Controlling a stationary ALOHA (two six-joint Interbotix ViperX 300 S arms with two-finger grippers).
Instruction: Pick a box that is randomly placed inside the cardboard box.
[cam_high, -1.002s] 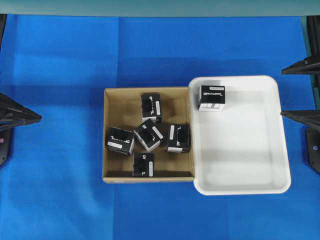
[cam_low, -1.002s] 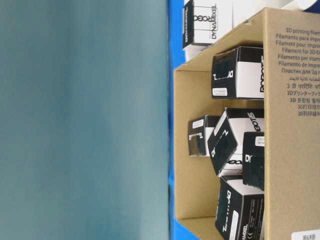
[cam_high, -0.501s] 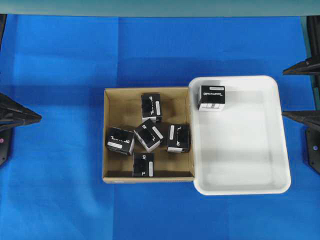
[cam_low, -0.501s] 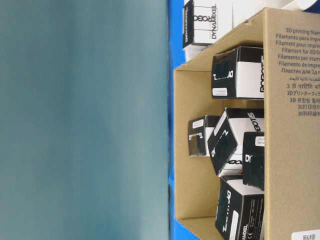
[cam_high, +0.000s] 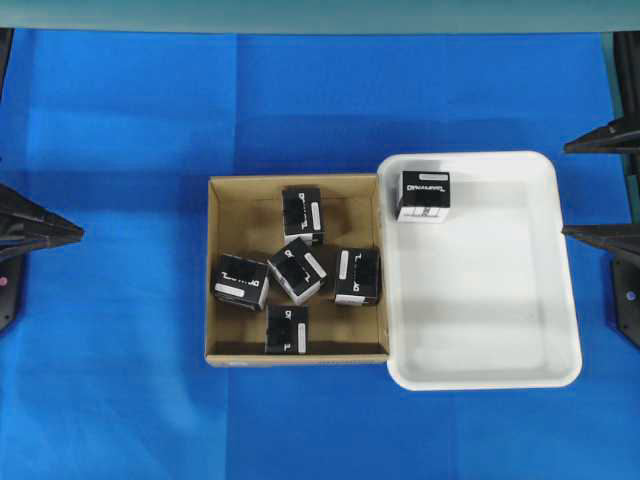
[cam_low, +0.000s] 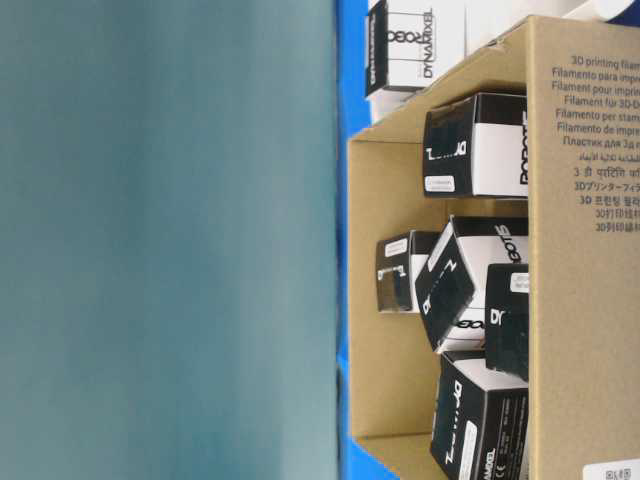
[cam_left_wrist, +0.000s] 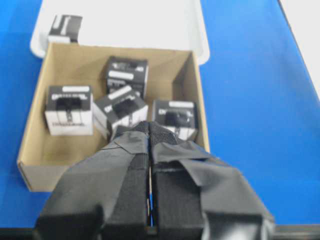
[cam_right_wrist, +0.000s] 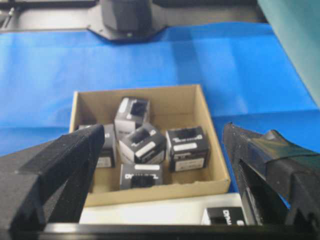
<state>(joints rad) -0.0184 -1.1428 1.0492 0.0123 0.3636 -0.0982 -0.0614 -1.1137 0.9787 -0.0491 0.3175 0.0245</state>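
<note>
The left hand (cam_left_wrist: 149, 150) has its jaws pressed together on nothing, hanging well short of the cardboard box (cam_high: 222, 190) on the blue surface (cam_high: 120, 120). The right hand (cam_high: 600, 185) is spread wide and empty, at the far side of the white tray (cam_high: 560, 300). The box (cam_high: 424, 194) stands in that tray's corner, well ahead of the right hand. Five similar black cartons (cam_high: 297, 270) crowd the cardboard box.

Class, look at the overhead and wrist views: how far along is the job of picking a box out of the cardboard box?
Done: one black carton already sits in the white tray.
In hand: nothing. The left gripper is shut and empty; the right gripper stands wide open. Both are well back from the cardboard box.
Left: five black cartons remain inside, including the tilted middle one; one needs reaching, grasping and lifting out.
</note>
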